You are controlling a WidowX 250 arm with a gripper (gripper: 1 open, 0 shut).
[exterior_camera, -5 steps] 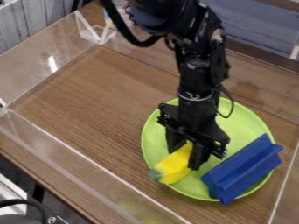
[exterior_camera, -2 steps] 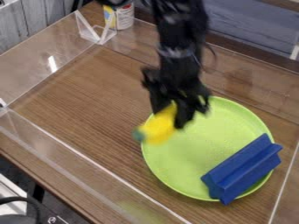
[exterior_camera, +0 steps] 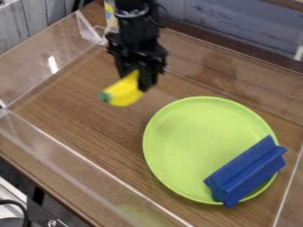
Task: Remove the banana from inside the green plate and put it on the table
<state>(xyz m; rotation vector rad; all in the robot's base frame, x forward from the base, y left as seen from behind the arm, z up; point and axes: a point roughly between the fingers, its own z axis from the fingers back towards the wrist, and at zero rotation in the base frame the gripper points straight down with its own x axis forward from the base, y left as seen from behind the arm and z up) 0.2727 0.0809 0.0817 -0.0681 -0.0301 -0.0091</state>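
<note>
Camera: banana point(exterior_camera: 123, 90) aloft between plate point(exterior_camera: 207, 146) and wall point(exterior_camera: 48, 55).

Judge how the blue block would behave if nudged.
The block would probably slide rather than roll, given its flat faces and straight edges. It looks stiff, its long sides showing no sag. A push outward might tip it or catch on the rim, since it lies close to the edge of the plate.

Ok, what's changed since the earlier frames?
The black robot gripper, holding the small curved yellow banana, lifted it off the round lime-green plate and carried it toward the far left, now over the brown wood-grain table. Plate and blue block stayed put.
</note>
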